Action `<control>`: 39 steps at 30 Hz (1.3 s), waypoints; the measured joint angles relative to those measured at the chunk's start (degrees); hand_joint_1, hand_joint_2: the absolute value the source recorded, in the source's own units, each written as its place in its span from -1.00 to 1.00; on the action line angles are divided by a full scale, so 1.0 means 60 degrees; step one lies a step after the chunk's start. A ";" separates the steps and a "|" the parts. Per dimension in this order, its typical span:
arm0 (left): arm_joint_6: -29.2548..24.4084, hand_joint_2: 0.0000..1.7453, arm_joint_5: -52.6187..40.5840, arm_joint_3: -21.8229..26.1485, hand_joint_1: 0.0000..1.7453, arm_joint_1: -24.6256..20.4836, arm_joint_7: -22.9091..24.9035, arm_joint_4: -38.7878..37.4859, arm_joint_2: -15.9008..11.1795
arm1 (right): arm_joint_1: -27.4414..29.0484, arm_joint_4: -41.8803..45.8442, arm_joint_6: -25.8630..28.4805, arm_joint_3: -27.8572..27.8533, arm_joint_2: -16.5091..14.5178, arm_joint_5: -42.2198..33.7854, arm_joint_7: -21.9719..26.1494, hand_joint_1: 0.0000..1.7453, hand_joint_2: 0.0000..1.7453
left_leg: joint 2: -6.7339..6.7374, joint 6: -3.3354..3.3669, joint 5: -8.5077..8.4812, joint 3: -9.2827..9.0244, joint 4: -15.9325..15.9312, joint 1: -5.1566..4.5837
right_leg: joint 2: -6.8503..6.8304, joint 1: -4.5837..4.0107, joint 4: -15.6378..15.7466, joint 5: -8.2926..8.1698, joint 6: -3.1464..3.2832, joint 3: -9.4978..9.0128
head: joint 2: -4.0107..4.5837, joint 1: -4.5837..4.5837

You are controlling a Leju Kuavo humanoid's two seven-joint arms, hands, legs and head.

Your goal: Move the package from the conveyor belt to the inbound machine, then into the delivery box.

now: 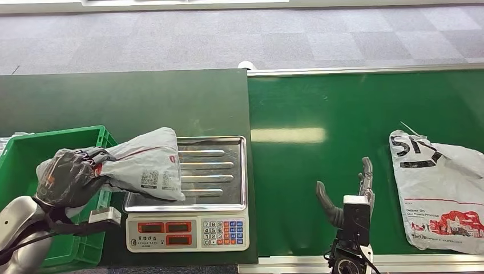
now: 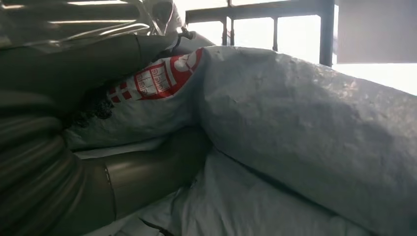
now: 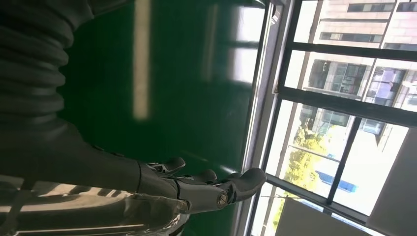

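A grey plastic mailer package [image 1: 149, 164] hangs with one end above the steel pan of the scale [image 1: 214, 171] and the other end lifted toward the green crate [image 1: 23, 157]. My left hand [image 1: 71, 177] grips that lifted end; close up, the thumb [image 2: 147, 172] presses under the crinkled package [image 2: 305, 132]. My right hand [image 1: 348, 194] hovers open over the green conveyor belt [image 1: 319, 103], its fingers [image 3: 206, 189] stretched out and holding nothing. A second white package [image 1: 439, 188] lies on the belt at the right.
The scale's keypad and red displays [image 1: 188, 231] face me at the table's front edge. The green crate stands left of the scale, at the table's left end. A metal rail [image 1: 365, 71] borders the belt's far side, with grey carpet beyond.
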State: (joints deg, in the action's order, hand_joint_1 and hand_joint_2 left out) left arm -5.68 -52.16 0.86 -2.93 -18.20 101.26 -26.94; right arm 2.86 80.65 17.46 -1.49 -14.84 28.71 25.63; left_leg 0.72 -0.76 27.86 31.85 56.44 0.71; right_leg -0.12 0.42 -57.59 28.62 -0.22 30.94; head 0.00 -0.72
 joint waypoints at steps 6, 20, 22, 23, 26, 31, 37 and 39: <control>-0.0163 1.00 -0.0945 0.1957 1.00 0.1395 0.0806 0.0250 0.0370 | 0.0648 0.2083 0.0232 0.1391 -0.0019 0.0405 -0.1117 -1.00 -1.00 | 0.0047 -0.0021 0.0014 0.0006 -0.0008 0.0008 | 0.0034 -0.0009 -0.0002 0.0011 0.0015 0.0027 | 0.0000 -0.0001; 0.1514 1.00 -0.4426 0.6580 0.40 0.3012 0.1453 0.1603 0.2791 | 0.0704 0.2919 0.0246 0.2561 -0.0027 0.0245 -0.1451 -1.00 -1.00 | 0.0033 -0.0022 0.0016 0.0007 -0.0008 0.0007 | 0.0023 -0.0008 0.0001 0.0016 0.0017 0.0016 | 0.0000 -0.0001; 0.1806 1.00 -0.4501 0.6974 -0.60 0.3049 0.1191 0.1758 0.3082 | 0.0687 0.2919 0.0222 0.2575 -0.0029 0.0244 -0.1407 -1.00 -1.00 | 0.0021 -0.0022 0.0016 0.0007 -0.0008 0.0007 | 0.0018 -0.0008 0.0001 0.0017 0.0017 0.0015 | 0.0000 -0.0001; 0.2003 1.00 -0.4481 0.7122 -1.00 0.3052 0.1001 0.1818 0.3213 | 0.0680 0.2919 0.0211 0.2581 -0.0029 0.0242 -0.1388 -1.00 -1.00 | 0.0013 -0.0022 0.0016 0.0007 -0.0008 0.0007 | 0.0016 -0.0008 0.0001 0.0017 0.0017 0.0015 | 0.0000 -0.0001; 0.2649 1.00 -0.3605 0.7237 -1.00 0.3080 0.0118 0.1904 0.3582 | 0.0660 0.2925 0.0211 0.2638 -0.0031 0.0145 -0.1364 -1.00 -1.00 | -0.0002 -0.0022 0.0016 0.0005 -0.0008 0.0007 | 0.0010 -0.0007 0.0002 0.0018 0.0017 0.0018 | 0.0000 0.0001; 0.2835 1.00 -0.0159 0.6213 -1.00 0.3270 -0.0416 0.1972 0.3970 | 0.0497 0.3044 0.0270 0.2978 -0.0029 -0.0341 -0.1518 -1.00 -1.00 | -0.0002 -0.0021 0.0015 -0.0007 -0.0007 0.0004 | 0.0008 -0.0003 0.0003 0.0016 0.0016 0.0001 | 0.0000 0.0001; 0.1646 1.00 0.1373 0.4840 -1.00 0.3472 -0.0828 0.2316 0.4343 | 0.0343 0.3312 0.0277 0.3570 -0.0017 -0.0836 -0.1710 -1.00 -1.00 | -0.0004 -0.0021 0.0015 -0.0012 -0.0007 0.0004 | 0.0007 -0.0002 0.0003 0.0016 0.0016 -0.0002 | 0.0000 -0.0002; 0.1182 1.00 0.1562 0.4427 -1.00 0.3488 -0.0869 0.2419 0.4423 | 0.0262 0.3343 0.0277 0.3759 -0.0014 -0.0995 -0.1773 -1.00 -1.00 | -0.0004 -0.0021 0.0015 -0.0013 -0.0007 0.0004 | 0.0007 -0.0003 0.0003 0.0016 0.0016 -0.0003 | 0.0000 -0.0001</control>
State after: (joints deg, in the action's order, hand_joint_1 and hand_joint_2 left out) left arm 1.42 -42.79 27.42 17.99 -23.41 115.77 -0.40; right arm 4.43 100.71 19.12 21.07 -14.92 22.74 14.99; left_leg 0.69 -0.89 27.95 31.78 56.40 0.74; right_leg -0.07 0.40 -57.57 28.71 -0.12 30.93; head 0.00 -0.72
